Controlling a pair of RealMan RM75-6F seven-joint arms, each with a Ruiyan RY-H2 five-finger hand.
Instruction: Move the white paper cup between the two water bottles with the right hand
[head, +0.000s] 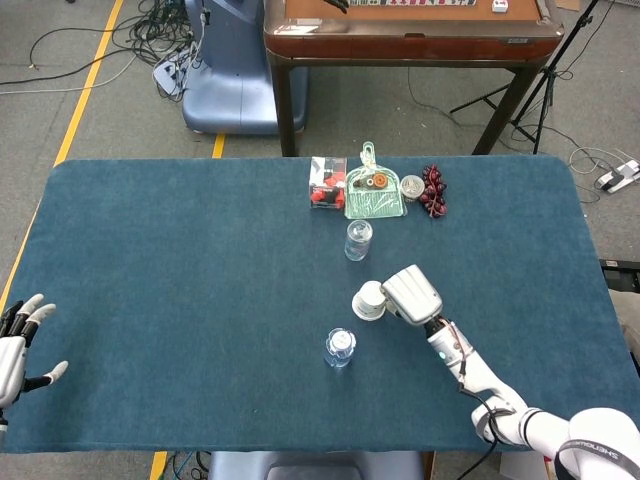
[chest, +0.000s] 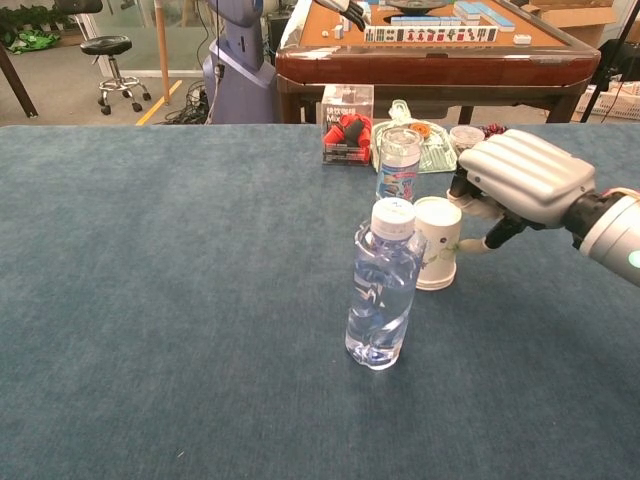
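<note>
My right hand (head: 411, 294) (chest: 520, 178) grips the white paper cup (head: 368, 299) (chest: 439, 243), which stands upside down on the blue cloth. The cup is just right of the line between the two water bottles. The near bottle (head: 340, 347) (chest: 383, 285) stands in front of it and partly overlaps it in the chest view. The far bottle (head: 358, 240) (chest: 398, 163) stands behind it. My left hand (head: 18, 345) hovers at the table's left edge with its fingers spread, holding nothing.
At the back of the table (head: 180, 260) lie a red packet (head: 326, 184) (chest: 346, 131), a green dustpan-like tray (head: 374, 192), a small jar (head: 411, 186) and a dark grape bunch (head: 433, 190). A wooden mahjong table (chest: 430, 45) stands beyond.
</note>
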